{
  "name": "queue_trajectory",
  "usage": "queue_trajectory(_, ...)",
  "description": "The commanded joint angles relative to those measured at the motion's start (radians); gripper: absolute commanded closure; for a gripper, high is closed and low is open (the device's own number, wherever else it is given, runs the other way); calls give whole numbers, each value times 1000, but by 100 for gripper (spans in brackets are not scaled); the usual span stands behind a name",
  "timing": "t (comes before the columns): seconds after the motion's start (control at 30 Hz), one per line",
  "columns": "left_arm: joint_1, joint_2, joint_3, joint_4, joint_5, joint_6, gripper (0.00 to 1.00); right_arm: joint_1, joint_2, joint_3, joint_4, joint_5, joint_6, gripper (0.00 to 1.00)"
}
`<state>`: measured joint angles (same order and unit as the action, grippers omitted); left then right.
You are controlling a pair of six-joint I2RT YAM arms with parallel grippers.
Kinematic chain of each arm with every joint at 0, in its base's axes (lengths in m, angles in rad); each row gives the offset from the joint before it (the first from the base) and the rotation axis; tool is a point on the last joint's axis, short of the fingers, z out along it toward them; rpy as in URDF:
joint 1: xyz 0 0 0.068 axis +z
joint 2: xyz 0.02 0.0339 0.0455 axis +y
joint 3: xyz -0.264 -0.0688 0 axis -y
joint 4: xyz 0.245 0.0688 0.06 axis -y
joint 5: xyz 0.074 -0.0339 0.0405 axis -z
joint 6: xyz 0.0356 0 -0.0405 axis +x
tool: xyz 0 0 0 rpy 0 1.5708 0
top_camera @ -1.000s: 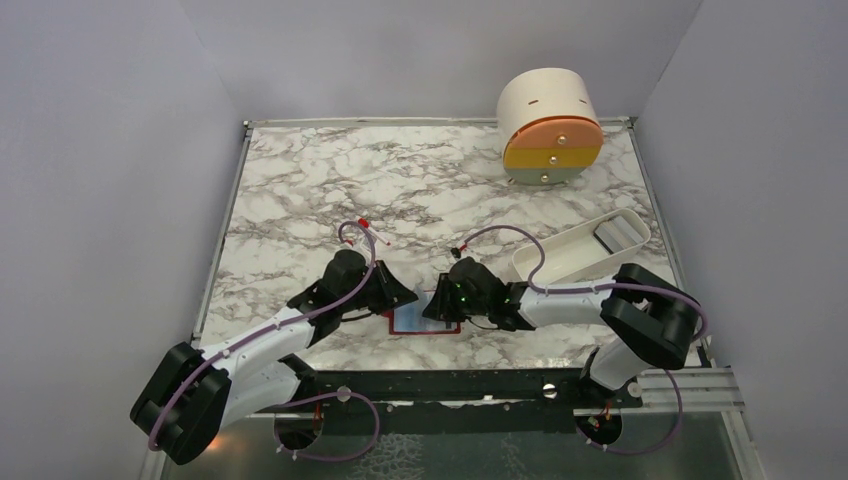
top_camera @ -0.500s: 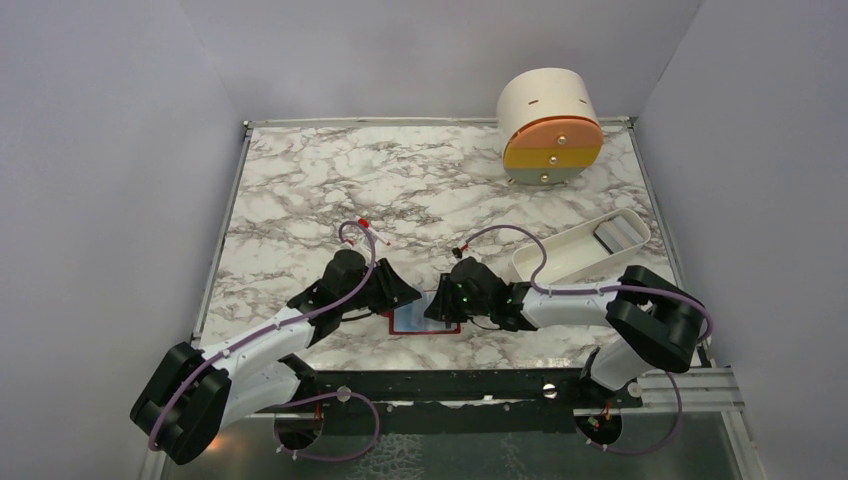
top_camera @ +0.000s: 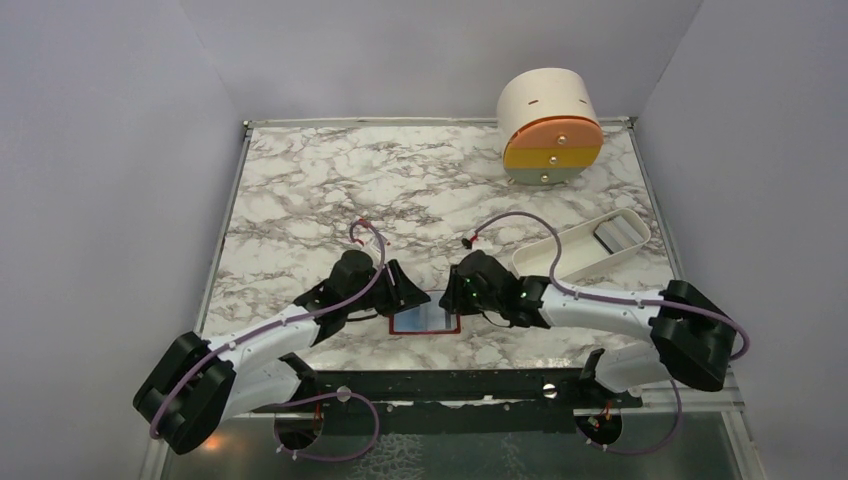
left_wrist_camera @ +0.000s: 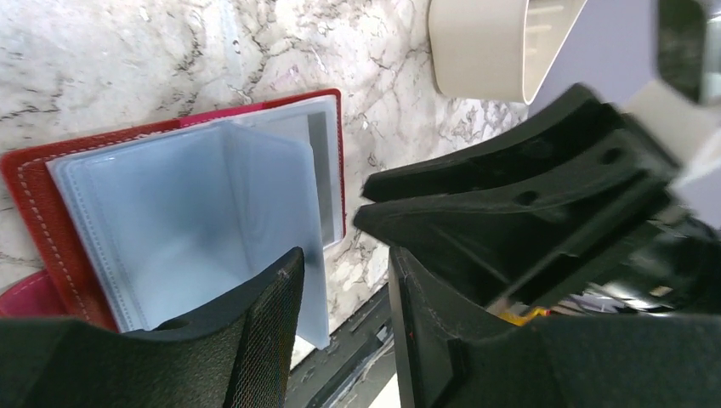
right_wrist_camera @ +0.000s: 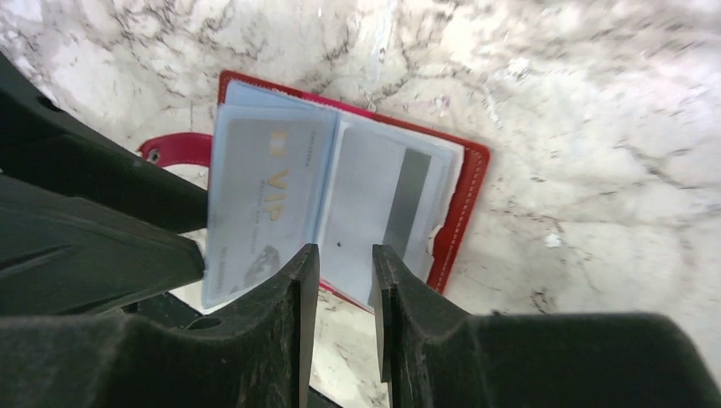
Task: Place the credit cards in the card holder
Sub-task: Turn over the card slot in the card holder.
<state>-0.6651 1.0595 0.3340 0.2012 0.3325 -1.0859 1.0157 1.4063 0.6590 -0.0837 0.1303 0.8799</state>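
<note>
Gold "VIP" on pale card [right_wrist_camera: 265, 212], behind clear sleeve [right_wrist_camera: 255, 104] of open red card holder [right_wrist_camera: 466, 200], at middle of worktop [top_camera: 300, 200] near edge. Letters run sideways in right wrist view. Smaller print beside them too blurred to read.

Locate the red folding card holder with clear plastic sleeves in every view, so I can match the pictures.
Top external: the red folding card holder lies open at lower centre, near the table's front edge.
Left wrist: left half of the picture, open, with one sleeve lifted.
Right wrist: centre, open, just above the fingers.
Shared landmark: the grey-veined marble tabletop lies under it in all three views.
</note>
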Motion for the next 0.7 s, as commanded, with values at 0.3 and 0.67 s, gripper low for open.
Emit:
queue_trajectory(0.3,-91,112,80,73,-23,47,55,-55,-279,186,-371,396,-372,60)
queue_trajectory(0.67,-96,133,123,-14,-38,146,53,-383,-228,275,-363,406,-658,57)
